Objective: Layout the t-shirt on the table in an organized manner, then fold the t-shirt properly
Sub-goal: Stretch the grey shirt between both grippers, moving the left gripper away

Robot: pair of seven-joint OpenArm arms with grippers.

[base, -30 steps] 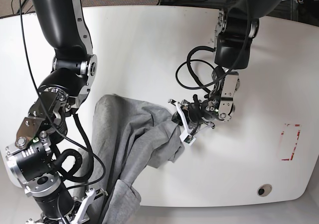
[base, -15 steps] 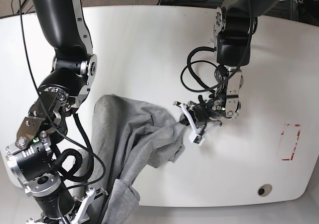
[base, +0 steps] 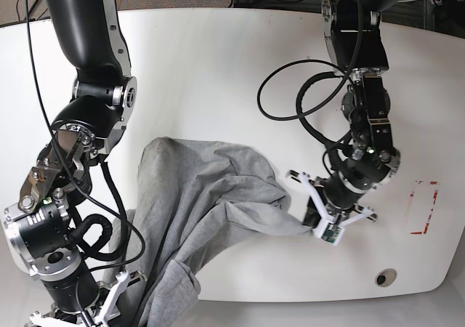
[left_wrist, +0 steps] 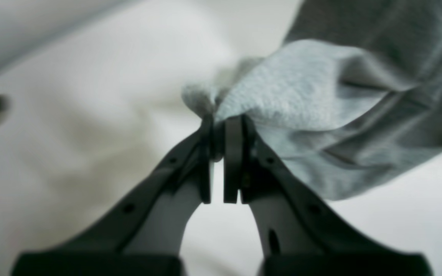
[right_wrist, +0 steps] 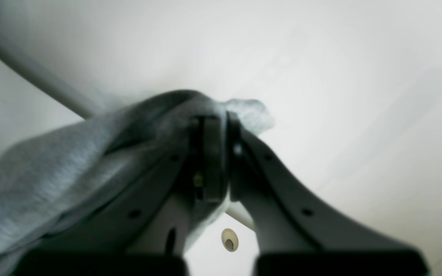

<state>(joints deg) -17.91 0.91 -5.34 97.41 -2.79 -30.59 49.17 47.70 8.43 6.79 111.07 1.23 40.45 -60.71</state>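
Grey cotton, the t-shirt [base: 211,203] lies crumpled across the near-left part of the white tabletop [base: 218,65], with part of it spilling over the front edge beside the right arm. The left pincer [base: 317,223] is clamped on a bunched edge of the fabric, its jaws pressed together around a small tuft in the left wrist view, and the cloth runs taut from that grip back toward the heap. The right pincer [right_wrist: 213,126] is likewise closed on a fold of the shirt, which drapes over its left finger in the right wrist view; in the base view this pincer sits low at the frame's edge, partly in view. A red-outlined mark [base: 423,207] and a round grommet hole [base: 384,277] sit well apart from the garment, toward the far right. The step in hand looks like the laying-out: the shirt is being stretched between two held points, and no folding has begun. The next move likely calls for drawing the two grips apart and bringing the hanging part up onto the surface, so the fabric spreads flat without twisting.
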